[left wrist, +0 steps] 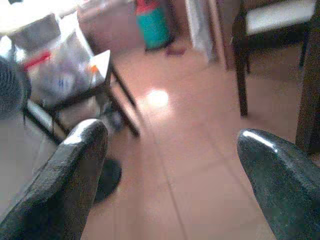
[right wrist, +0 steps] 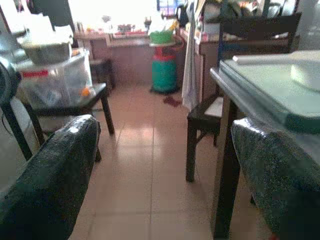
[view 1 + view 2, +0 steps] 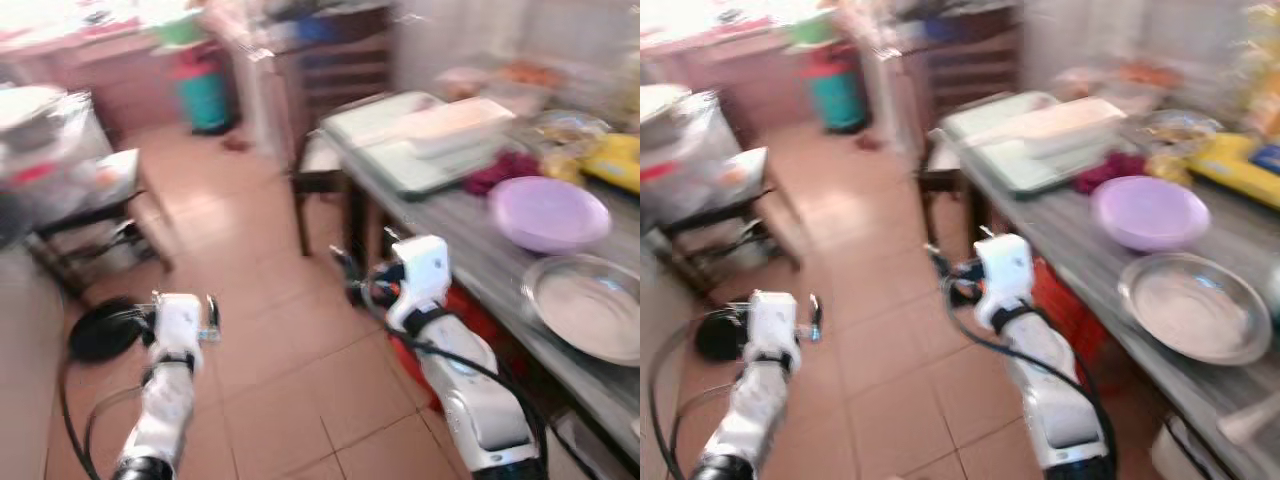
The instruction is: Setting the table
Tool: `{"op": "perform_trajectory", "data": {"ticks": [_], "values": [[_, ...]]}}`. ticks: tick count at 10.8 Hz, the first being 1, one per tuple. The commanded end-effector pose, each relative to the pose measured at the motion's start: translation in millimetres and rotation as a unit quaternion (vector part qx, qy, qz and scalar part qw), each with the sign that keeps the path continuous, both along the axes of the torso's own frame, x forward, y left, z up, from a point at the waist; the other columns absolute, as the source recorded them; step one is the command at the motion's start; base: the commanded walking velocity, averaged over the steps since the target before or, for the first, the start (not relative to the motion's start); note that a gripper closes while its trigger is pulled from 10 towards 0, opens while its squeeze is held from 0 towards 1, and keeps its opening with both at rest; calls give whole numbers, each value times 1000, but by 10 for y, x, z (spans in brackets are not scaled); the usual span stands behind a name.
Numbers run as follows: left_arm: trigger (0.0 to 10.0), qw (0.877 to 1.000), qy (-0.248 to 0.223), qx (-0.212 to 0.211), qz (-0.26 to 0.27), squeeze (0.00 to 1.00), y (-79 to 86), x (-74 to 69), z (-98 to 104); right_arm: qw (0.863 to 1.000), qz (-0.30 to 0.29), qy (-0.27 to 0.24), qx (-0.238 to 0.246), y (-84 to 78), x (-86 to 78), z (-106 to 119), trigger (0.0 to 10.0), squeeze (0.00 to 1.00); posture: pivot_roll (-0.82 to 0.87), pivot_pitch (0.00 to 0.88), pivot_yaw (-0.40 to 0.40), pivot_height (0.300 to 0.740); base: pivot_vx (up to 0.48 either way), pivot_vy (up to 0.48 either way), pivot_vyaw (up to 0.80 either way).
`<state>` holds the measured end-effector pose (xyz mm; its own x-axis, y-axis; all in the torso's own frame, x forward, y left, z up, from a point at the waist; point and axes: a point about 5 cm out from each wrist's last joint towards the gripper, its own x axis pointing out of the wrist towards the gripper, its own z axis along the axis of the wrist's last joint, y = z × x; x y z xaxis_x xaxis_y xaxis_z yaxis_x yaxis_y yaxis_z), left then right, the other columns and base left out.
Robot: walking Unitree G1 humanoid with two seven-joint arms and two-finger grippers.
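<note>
1. Right now both of my arms reach forward at about table-top height over the tiled floor. My left claw is out over open floor, and my right claw is just beside the near edge of the bench.
2. Both claws are spread wide with nothing between the fingers (the wrist views show bare floor in each gap).
3. A purple bowl sits on the bench, ahead of my right claw and off to its right, well apart from it. It is round, pale lilac and looks matte.
4. A metal plate lies flat on the bench just nearer to me than the bowl, to the right of my right forearm and not touched. It is shallow, silvery and wide-rimmed.
5. Farther along the bench lies a pale green tray with a white oblong container on it, and beyond the bowl are a yellow packet and some dark red stuff (too blurred to tell).
6. A dark wooden chair stands at the far end of the bench, beyond my right claw.
7. Off to my left is a low dark stand carrying a clear plastic box, with a black fan base on the floor near my left claw.
</note>
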<state>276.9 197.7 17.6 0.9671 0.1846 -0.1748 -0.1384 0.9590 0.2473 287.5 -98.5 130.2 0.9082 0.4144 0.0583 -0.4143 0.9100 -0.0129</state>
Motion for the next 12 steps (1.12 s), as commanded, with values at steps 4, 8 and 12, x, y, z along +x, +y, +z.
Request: {"op": "perform_trajectory", "data": {"ticks": [4, 8, 12], "values": [[10000, 991, 119, -12, 52, 0, 316, -265, -365, 995, -44, 85, 0, -116, 100, -529, 10000, 0, -59, 19, 53, 740, 0, 0, 800], [10000, 977, 206, -45, 27, 0, 271, -457, -602, 972, -140, 187, -12, -511, 120, -1062, 10000, 0, -32, 10, 49, 740, 0, 0, 800], [10000, 965, 253, -73, -15, 0, 51, -521, -721, 914, -218, 341, -5, -706, -226, -1608, 10000, 0, -12, 0, 38, 740, 0, 0, 0]]}}
